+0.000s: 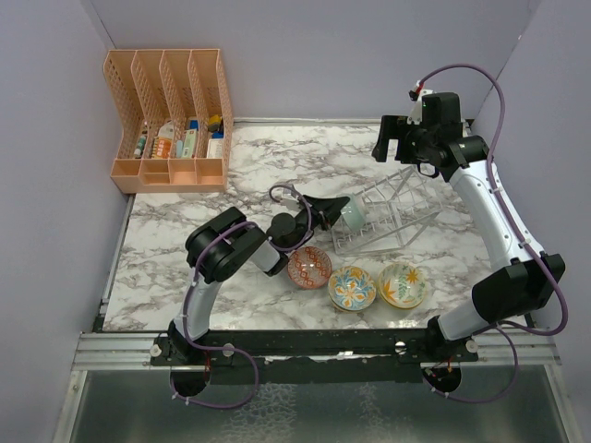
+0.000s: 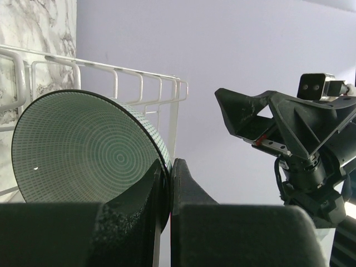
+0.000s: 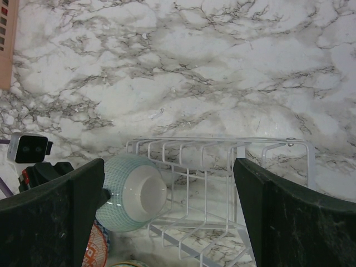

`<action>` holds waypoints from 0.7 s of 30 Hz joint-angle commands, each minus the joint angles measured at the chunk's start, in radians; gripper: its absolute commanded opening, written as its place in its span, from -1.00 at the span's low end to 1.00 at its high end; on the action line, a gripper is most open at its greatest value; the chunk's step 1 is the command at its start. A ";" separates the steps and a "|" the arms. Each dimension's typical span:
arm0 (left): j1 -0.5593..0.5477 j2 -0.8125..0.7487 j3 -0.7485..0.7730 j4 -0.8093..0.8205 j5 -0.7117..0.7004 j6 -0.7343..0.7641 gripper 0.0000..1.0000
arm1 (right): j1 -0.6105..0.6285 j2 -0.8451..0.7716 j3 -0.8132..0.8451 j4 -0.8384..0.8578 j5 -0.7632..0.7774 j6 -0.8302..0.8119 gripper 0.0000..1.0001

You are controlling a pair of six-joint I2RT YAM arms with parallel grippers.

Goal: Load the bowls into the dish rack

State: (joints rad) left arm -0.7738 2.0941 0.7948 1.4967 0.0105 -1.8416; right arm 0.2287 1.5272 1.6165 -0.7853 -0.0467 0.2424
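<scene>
My left gripper (image 1: 340,210) is shut on the rim of the pale teal bowl (image 1: 354,212) and holds it on edge at the left end of the white wire dish rack (image 1: 392,214). In the left wrist view the bowl's inside (image 2: 83,147) faces me, its rim pinched between my fingers (image 2: 167,183), with rack wires (image 2: 144,83) behind. In the right wrist view the bowl's foot (image 3: 136,192) points into the rack (image 3: 217,183). My right gripper (image 1: 404,138) is open and empty, high above the rack's far side. The red-pink bowl (image 1: 309,267), blue-orange bowl (image 1: 352,288) and yellow bowl (image 1: 403,284) sit in front of the rack.
An orange slotted file organizer (image 1: 171,120) holding small items stands at the back left corner. Purple walls enclose the marble table (image 1: 185,231) on three sides. The left arm's elbow (image 1: 226,245) lies low over the table left of the bowls.
</scene>
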 commanded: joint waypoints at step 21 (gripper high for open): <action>-0.026 0.151 0.050 0.284 0.088 -0.056 -0.92 | -0.005 0.019 0.045 0.006 -0.030 -0.015 1.00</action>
State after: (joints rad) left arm -0.7818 2.1902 0.8452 1.5379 0.0631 -1.8812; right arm 0.2287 1.5375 1.6260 -0.7860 -0.0479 0.2386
